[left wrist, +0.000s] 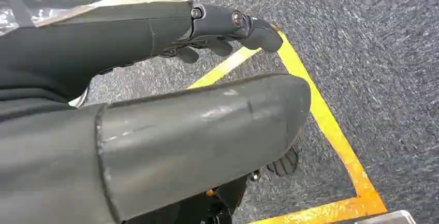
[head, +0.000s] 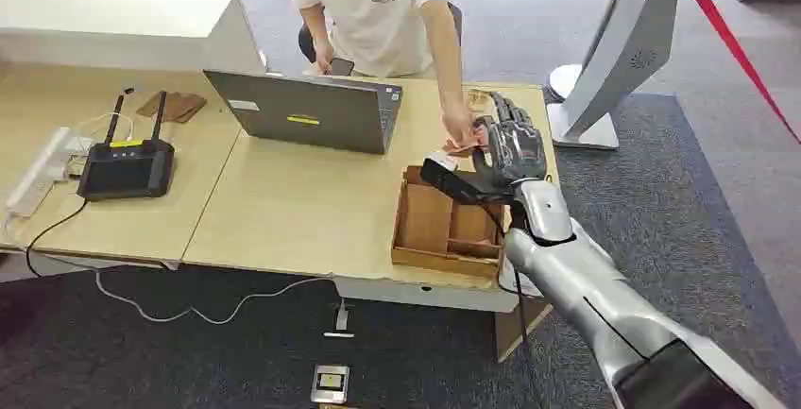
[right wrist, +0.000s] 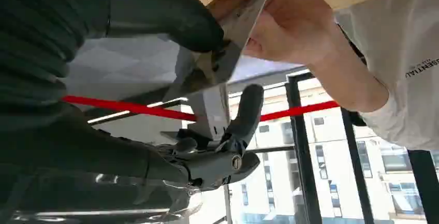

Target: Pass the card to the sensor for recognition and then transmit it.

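My right hand (head: 510, 149) is raised above the right end of the wooden table (head: 283, 211), fingers stretched upward. A person's hand (head: 461, 128) meets it there and grips a thin glossy card (right wrist: 235, 38). In the right wrist view my thumb (right wrist: 176, 17) lies against one face of the card, the person's hand (right wrist: 290, 27) holds the other side, and my fingers (right wrist: 246, 115) stand apart from it. My left hand (left wrist: 217, 25) hangs over the carpet with nothing in it, fingers loosely extended.
An open wooden box (head: 444, 225) with compartments sits on the table under my right hand. A grey laptop (head: 307, 107) stands in front of the seated person (head: 373, 8). A black controller with antennas (head: 126, 165) and cables lie at the left. A white stand (head: 614, 50) rises at the right.
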Tool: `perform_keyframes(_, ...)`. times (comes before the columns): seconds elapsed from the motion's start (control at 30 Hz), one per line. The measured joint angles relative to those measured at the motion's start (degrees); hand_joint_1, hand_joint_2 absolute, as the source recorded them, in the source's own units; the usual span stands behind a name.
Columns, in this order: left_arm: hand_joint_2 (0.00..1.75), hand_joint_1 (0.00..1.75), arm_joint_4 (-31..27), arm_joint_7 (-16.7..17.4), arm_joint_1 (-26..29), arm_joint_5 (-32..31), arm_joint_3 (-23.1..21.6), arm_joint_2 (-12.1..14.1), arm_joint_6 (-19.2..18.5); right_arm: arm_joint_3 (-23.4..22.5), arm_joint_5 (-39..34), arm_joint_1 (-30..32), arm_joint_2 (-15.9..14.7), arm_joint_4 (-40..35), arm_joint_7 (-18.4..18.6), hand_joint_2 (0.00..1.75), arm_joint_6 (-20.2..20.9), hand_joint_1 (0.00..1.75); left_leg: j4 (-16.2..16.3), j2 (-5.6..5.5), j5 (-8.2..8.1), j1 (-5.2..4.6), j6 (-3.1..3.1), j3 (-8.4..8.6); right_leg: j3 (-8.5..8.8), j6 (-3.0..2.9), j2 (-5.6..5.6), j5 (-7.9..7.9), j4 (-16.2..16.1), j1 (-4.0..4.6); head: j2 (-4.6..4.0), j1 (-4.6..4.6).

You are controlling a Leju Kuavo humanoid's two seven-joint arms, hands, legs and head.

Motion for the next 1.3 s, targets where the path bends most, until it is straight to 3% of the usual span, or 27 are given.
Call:
perform_keyframes(0.7,0.00,0.00,0.00,-0.87,0.02,0.00,0.02,0.00,0.00,-0.79,-4.11,0.14,-1.01,0.11,-1.84,1.75,-3.08,1.75,0.01,0.02,0.00,0.00,0.00,0.01,-0.01,0.00,0.00,0.00,-0.01,0.00,0.00,0.00)
perform_keyframes(0.87,0.00,0.00,0.04,-1.77,0.15,0.04,0.04,-0.02,0.00,-1.90,-7.92,1.38,-1.44,-0.66,-4.11,1.75,-6.47,1.75,0.01,0.01,0.00,0.00,0.00,0.05,0.00,-0.01,0.00,0.00,-0.01,0.00,0.00,0.00)
perform_keyframes(1.07,0.00,0.00,0.04,-2.45,0.49,0.04,0.50,-0.13,0.00,-3.74,-10.29,5.65,-4.31,-4.92,-3.80,1.75,-8.57,1.75,0.01,0.03,-0.02,-0.01,0.01,0.05,-0.01,0.00,0.01,0.00,-0.05,-0.01,0.00,0.00)
perform_keyframes(1.3,0.00,0.00,0.04,-2.40,0.79,0.04,0.85,-0.26,0.00,-7.22,-9.73,12.95,-11.35,-11.98,0.48,1.75,-8.70,1.75,0.02,-0.05,-0.03,-0.02,0.04,0.02,0.09,0.02,0.00,-0.01,-0.10,-0.01,0.00,0.00)
